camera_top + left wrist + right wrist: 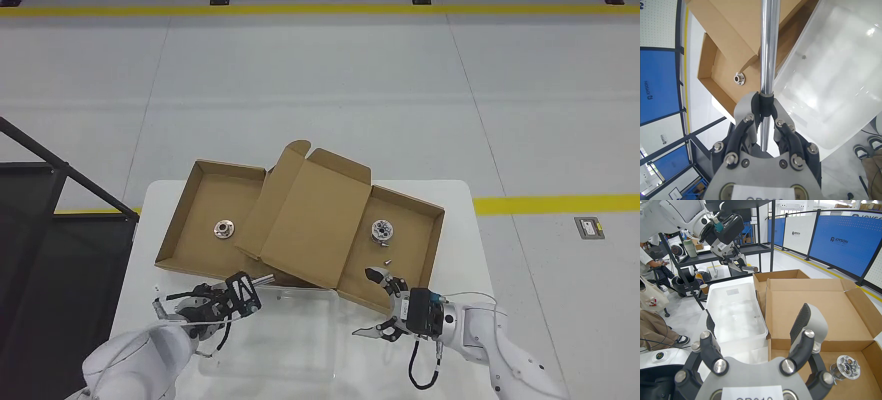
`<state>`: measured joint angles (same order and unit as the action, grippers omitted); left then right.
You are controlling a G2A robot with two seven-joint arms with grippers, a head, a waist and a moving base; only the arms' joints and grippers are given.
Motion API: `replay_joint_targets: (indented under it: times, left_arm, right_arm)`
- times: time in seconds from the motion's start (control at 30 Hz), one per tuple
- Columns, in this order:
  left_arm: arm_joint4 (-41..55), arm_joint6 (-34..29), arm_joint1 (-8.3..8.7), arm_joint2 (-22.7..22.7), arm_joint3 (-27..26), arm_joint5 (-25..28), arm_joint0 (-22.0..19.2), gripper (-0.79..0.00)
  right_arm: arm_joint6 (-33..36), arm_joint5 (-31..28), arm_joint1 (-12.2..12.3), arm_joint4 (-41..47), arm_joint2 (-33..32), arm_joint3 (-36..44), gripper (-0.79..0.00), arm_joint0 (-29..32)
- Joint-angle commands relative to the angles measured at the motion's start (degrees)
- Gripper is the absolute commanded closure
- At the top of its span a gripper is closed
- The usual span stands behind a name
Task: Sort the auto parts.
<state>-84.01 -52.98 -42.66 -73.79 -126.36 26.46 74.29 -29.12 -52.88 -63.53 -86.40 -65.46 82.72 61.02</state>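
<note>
Left gripper (763,106) is right up front, its jaws clamped tight on a polished steel rod (768,47). The grip sits close to one end, so most of the shaft sticks out ahead, clear of the table. The rod's far end hangs over the seam where the clear plastic bin (829,75) meets the cardboard box (310,215).

Over to the right gripper (757,313), and it's spread wide with nothing between its ribbed pads (800,321). It hovers above the near edge of the box's right-hand tray.

Now the score. The box lies folded open, with a tray on each side and the lid flap between them. The left tray holds one flanged hub (739,78). The right tray holds a toothed disc part (846,367), and a small screw (386,261) lies a little nearer the robot.

The bin looks almost cleared out. All I can make out on its floor is one small dark speck (804,56), too small to name.

My read is that the sorting is well along, with two larger parts already parked in separate trays. The rod is the piece in play and not yet set down. After that, the speck in the bin may be the last pick, if it's a part at all.
</note>
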Motion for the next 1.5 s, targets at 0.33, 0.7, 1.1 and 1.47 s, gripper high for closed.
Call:
replay_joint_targets:
  times: [0.33, 0.7, 1.1, 1.47]
  left_arm:
    - [10.9, -10.0, -4.59, 6.8, 17.0, -16.8, -19.2, 0.000]
    - [17.4, -12.3, -11.77, 20.3, 43.3, -26.0, -42.8, 0.000]
    - [25.5, -9.5, -21.28, 30.2, 67.0, -30.4, -55.7, 0.000]
    - [30.0, -4.3, -27.88, 32.2, 82.7, -31.2, -60.6, 0.000]
  right_arm:
    - [0.0, 0.0, 0.0, 0.0, 0.0, 0.0, -0.785, 0.0]
    - [0.0, 0.0, 0.0, 0.0, 0.0, 0.0, -0.785, 0.0]
    - [0.0, 0.0, 0.0, 0.0, 0.0, 0.0, -0.785, 0.0]
    - [0.0, 0.0, 0.0, 0.0, 0.0, 0.0, -0.785, 0.0]
